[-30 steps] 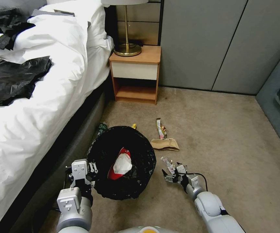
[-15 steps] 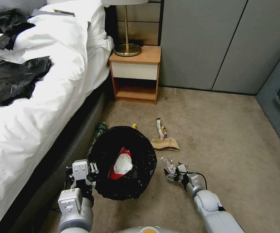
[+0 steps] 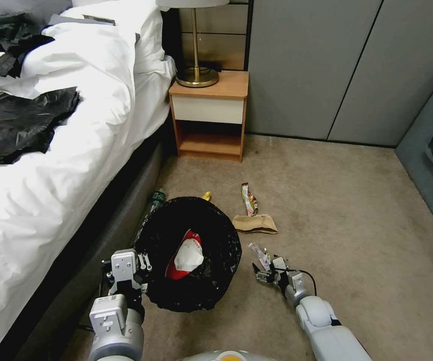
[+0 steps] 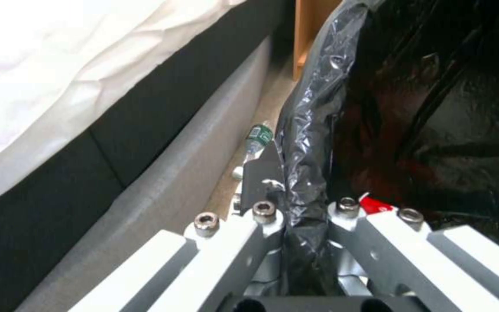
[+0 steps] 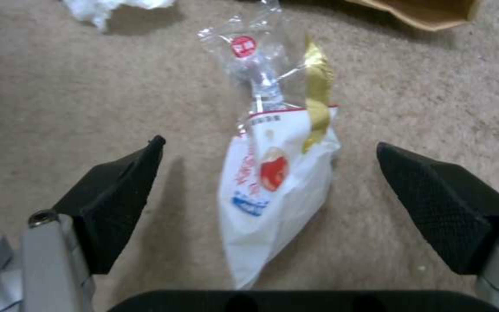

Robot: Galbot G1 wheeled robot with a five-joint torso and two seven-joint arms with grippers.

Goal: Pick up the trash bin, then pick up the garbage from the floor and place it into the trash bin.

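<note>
Head view: my left gripper (image 3: 137,265) grips the trash bin (image 3: 189,253) beside the bed, mouth up to receive litter; left wrist view: jaws clamp its liner rim; right wrist view: my right gripper (image 5: 267,195), fingers apart, reaches low, straddling a wrapper (image 5: 273,186) on the floor (image 5: 88,95).

Black crinkly liner fills the trash bin (image 3: 189,253) around a red-and-white wrapper (image 3: 186,256), on beige floor (image 3: 337,210) a clear-and-white wrapper (image 5: 273,173) carries gold ribbon and red print.
</note>
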